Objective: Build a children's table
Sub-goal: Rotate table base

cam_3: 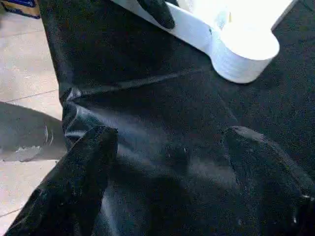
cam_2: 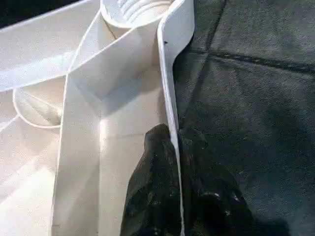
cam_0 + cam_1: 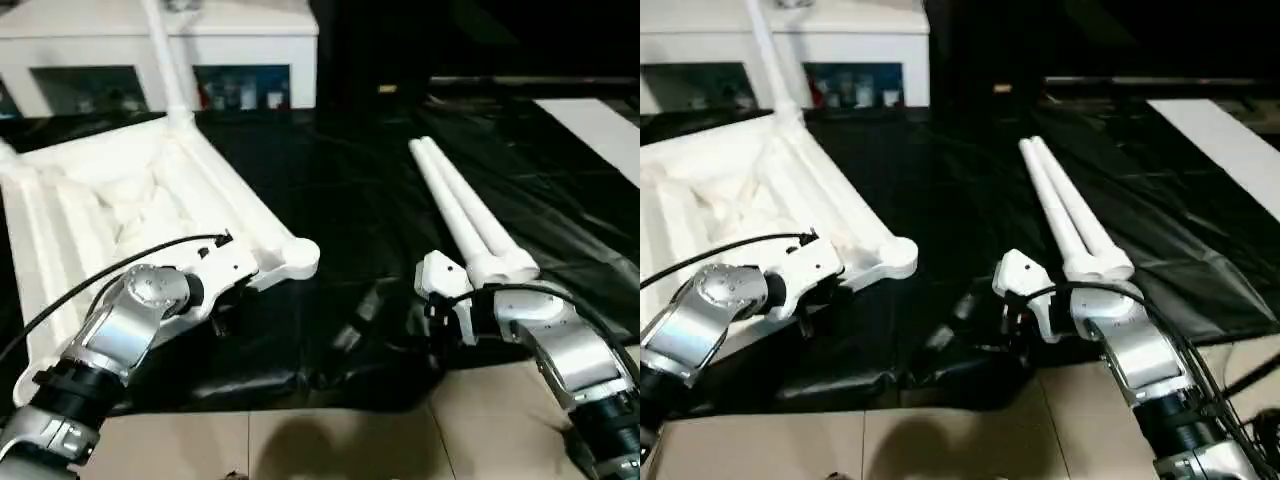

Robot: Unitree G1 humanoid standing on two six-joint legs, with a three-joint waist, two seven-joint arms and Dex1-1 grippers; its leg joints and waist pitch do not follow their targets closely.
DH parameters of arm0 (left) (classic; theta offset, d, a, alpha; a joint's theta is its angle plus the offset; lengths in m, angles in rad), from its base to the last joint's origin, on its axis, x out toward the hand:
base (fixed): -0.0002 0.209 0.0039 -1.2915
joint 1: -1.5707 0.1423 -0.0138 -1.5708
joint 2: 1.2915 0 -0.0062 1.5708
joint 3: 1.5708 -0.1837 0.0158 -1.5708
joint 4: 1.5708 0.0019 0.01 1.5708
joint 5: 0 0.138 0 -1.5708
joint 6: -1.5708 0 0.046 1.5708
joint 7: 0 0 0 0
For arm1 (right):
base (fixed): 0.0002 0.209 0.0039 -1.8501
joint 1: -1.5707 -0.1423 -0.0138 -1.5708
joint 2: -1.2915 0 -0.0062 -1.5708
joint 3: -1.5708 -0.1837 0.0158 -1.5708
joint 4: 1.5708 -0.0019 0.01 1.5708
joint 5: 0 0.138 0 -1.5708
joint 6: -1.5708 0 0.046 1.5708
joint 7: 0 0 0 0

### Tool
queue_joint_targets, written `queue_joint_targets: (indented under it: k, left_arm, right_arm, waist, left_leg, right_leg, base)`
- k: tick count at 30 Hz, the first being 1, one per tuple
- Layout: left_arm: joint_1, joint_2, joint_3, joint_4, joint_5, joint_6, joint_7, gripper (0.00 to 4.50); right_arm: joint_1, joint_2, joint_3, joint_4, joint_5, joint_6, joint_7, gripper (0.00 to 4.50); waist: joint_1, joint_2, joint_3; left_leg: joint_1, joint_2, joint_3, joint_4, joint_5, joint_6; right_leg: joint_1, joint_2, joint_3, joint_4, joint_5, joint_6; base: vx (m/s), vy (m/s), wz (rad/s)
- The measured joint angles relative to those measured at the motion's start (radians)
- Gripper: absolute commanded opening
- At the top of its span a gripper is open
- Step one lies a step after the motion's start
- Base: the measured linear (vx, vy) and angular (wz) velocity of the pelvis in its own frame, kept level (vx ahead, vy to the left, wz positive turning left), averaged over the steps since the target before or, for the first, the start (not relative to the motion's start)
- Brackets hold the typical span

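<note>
Lying upside down on the black sheet (image 3: pixel 340 200), the children's table (image 3: pixel 110 200) has two legs (image 3: pixel 165 60) standing in its far sockets and two loose legs (image 3: pixel 465 215) just beside the right gripper (image 1: pixel 167 162), whose jaws are spread and empty. The left gripper (image 2: pixel 172 187) pinches the thin side rim near the empty corner socket (image 3: pixel 297 256). Stiff, light, slick plastic, I judge; take legs mid-tube.
</note>
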Motion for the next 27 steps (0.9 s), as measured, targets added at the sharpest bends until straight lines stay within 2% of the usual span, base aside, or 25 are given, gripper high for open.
queue_joint_targets:
  k: [4, 7, 11, 17, 22, 23, 25, 27]
  left_arm:
    - [-0.009, 0.0, -0.001, 0.074, -0.01, -0.147, -0.023, 0.03]
    - [-0.016, -0.009, -0.001, 0.092, -0.01, -0.182, -0.046, 0.03]
    - [-0.066, -0.028, -0.02, 0.185, 0.002, -0.258, -0.054, 0.03]
    - [-0.119, -0.039, -0.019, 0.321, 0.015, -0.368, -0.053, 0.03]
    - [-0.131, -0.044, -0.018, 0.372, 0.02, -0.431, -0.053, 0.03]
    - [-0.135, -0.047, -0.017, 0.382, 0.02, -0.435, -0.054, 0.33]
    - [-0.136, -0.049, 0.001, 0.385, 0.001, -0.436, -0.075, 0.5]
    - [-0.133, -0.069, 0.036, 0.358, -0.056, -0.446, -0.096, 0.63]
  right_arm:
    - [0.0, 0.0, 0.0, 0.0, 0.003, -0.001, -0.001, 3.81]
    - [0.0, 0.0, 0.0, 0.0, 0.004, -0.001, -0.002, 3.81]
    - [0.0, 0.0, 0.0, 0.0, 0.006, -0.001, -0.003, 3.81]
    - [0.0, 0.0, 0.0, 0.0, 0.007, -0.001, -0.01, 3.81]
    - [0.001, 0.0, 0.0, 0.0, 0.007, -0.001, -0.021, 3.81]
    - [0.002, 0.0, 0.0, -0.001, 0.007, -0.001, -0.023, 3.81]
    - [0.009, 0.0, -0.001, -0.005, 0.007, 0.0, -0.026, 3.81]
    - [0.021, -0.001, 0.0, -0.005, 0.008, 0.002, -0.027, 3.81]
  waist:
    - [0.022, 0.0, 0.0]
    - [0.033, 0.002, 0.001]
    - [0.045, 0.003, 0.001]
    - [0.045, 0.004, 0.001]
    - [0.047, 0.008, 0.001]
    - [0.047, 0.008, 0.001]
    - [0.047, 0.009, 0.001]
    - [0.049, 0.008, 0.001]
  left_leg:
    - [-0.003, 0.0, 0.0, 0.0, 0.0, 0.0]
    - [-0.006, 0.0, 0.004, 0.0, 0.0, 0.0]
    - [-0.006, 0.0, 0.008, 0.0, 0.0, 0.0]
    - [-0.007, 0.0, 0.009, 0.0, 0.0, 0.0]
    - [-0.008, 0.0, 0.008, 0.0, 0.0, 0.0]
    - [-0.008, 0.0, 0.008, 0.0, 0.0, 0.0]
    - [-0.008, 0.0, 0.008, 0.0, 0.0, 0.0]
    - [-0.01, 0.0, 0.008, 0.001, 0.002, -0.003]
  right_leg:
    - [-0.001, 0.0, 0.0, -0.001, 0.0, 0.0]
    - [-0.001, -0.002, 0.001, -0.001, 0.0, 0.0]
    - [-0.001, -0.003, 0.005, -0.001, 0.0, 0.0]
    - [-0.001, -0.003, 0.006, 0.001, 0.0, 0.0]
    - [-0.001, -0.003, 0.005, 0.002, 0.0, 0.0]
    - [-0.001, -0.003, 0.005, 0.002, 0.0, 0.0]
    - [-0.001, -0.003, 0.005, 0.002, 0.0, 0.001]
    - [-0.001, -0.003, 0.005, 0.001, 0.0, 0.001]
  base:
    - [0.0, 0.0, 0.0]
    - [0.0, 0.0, 0.0]
    - [0.0, 0.0, 0.0]
    - [0.0, 0.0, 0.0]
    - [0.0, 0.0, 0.0]
    - [0.0, 0.0, 0.0]
    - [0.0, 0.0, 0.0]
    - [0.0, 0.0, 0.0]
